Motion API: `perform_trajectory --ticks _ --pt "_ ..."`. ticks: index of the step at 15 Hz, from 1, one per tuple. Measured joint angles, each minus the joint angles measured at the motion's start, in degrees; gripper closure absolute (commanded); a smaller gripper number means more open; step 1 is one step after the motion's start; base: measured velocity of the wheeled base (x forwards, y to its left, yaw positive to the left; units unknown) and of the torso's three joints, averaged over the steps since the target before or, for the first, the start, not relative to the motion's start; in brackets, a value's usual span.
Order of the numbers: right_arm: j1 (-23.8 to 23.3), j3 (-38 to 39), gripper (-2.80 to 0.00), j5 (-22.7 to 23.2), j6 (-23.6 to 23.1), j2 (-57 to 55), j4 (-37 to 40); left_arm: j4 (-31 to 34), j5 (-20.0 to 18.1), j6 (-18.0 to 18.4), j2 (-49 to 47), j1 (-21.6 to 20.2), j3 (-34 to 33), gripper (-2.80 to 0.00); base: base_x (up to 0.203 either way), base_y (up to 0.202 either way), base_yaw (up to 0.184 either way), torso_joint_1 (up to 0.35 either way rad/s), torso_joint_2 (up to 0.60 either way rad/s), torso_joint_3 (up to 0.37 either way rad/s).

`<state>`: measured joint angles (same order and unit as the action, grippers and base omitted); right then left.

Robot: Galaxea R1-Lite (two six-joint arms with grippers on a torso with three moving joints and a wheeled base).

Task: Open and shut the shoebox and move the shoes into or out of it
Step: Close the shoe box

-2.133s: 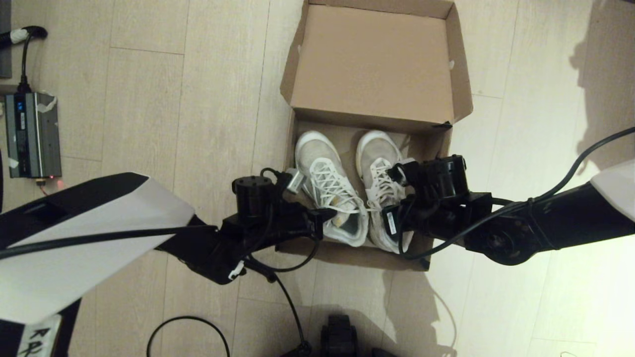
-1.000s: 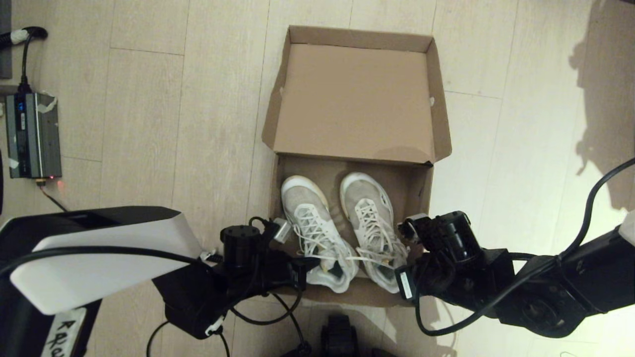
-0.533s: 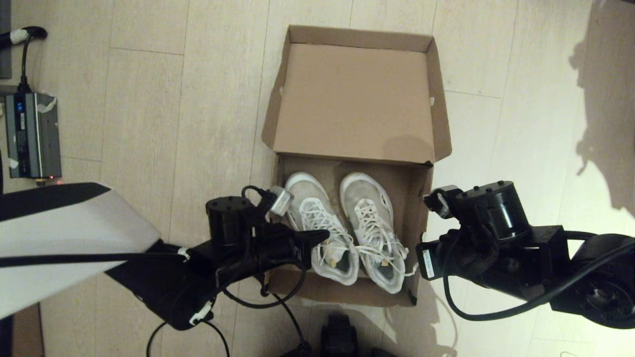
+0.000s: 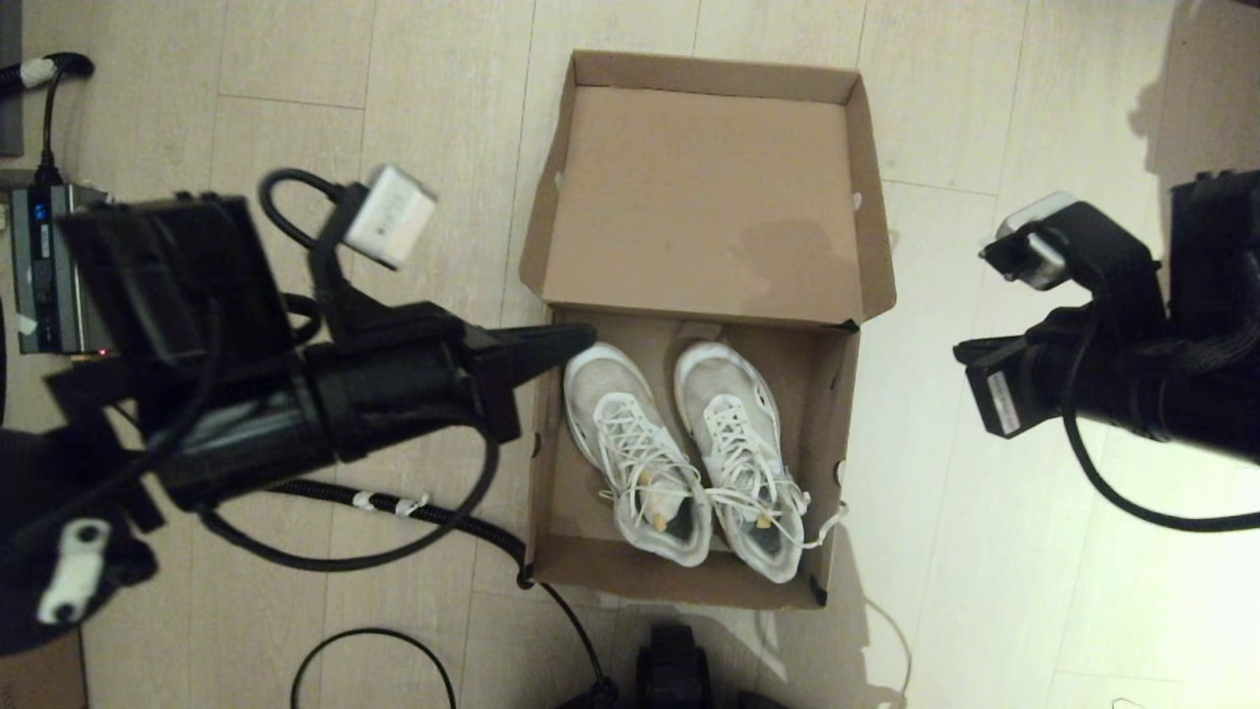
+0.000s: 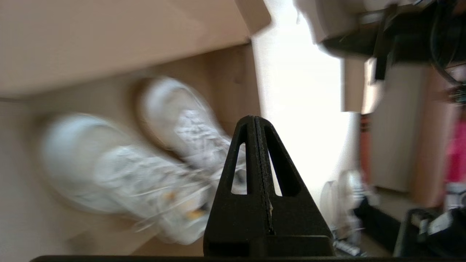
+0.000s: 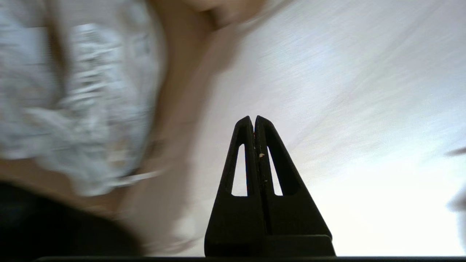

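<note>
At the left of the head view, the left end effector (image 4: 581,340) has its fingers pressed together, empty, its tip just over the upper left corner of the large brown cardboard shoebox (image 4: 551,492) on the pale wood floor (image 4: 433,98). The white lace-up mesh sneakers (image 4: 689,458) lie side by side inside, toes toward the flat-open lid. At the right edge, the right end effector (image 6: 253,122), also closed and empty, sits well apart from the box. Half a second earlier, both arms flanked the box's near end, lower in frame.
</note>
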<state>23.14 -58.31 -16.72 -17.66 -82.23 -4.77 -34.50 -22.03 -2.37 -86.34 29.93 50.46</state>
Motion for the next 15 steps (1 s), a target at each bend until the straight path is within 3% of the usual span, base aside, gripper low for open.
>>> perform_trajectory --ticks 1,3,5,7,9,10,15 --pt "-1.82 -1.15 0.00 1.21 -3.29 0.07 -0.01 5.73 -0.57 2.25 2.52 -3.77 1.63 0.00 0.000 0.000 0.000 0.000 0.00 0.000" --pt "-4.23 -2.11 0.00 4.91 -4.88 -1.54 -1.72 10.06 -4.40 7.16 3.29 -14.02 3.76 0.00 0.000 0.000 0.000 0.000 0.00 0.000" --pt "-6.77 -2.13 0.00 11.42 -5.21 -3.92 -7.49 7.53 -10.68 12.79 -0.66 -23.78 5.86 0.00 0.000 0.000 0.000 0.000 0.00 0.000" --pt "-10.17 -1.89 0.00 21.97 -5.21 -6.09 -11.35 4.43 -16.71 17.04 -6.57 -30.01 9.66 0.00 0.000 0.000 0.000 0.000 0.00 0.000" --pt "-14.03 -2.16 0.00 31.84 -5.43 -8.43 -12.42 3.22 -20.74 17.83 -11.63 -32.75 13.95 0.00 0.000 0.000 0.000 0.000 0.00 0.000" --pt "-15.40 -2.34 0.00 34.46 -5.52 -9.63 -13.00 2.85 -21.47 17.68 -13.93 -33.39 15.51 0.00 0.000 0.000 0.000 0.000 0.00 0.000" --pt "-16.88 -4.28 0.00 35.46 -5.58 -12.32 -13.86 2.34 -21.97 17.61 -21.26 -33.73 20.27 0.00 0.000 0.000 0.000 0.000 0.00 0.000"
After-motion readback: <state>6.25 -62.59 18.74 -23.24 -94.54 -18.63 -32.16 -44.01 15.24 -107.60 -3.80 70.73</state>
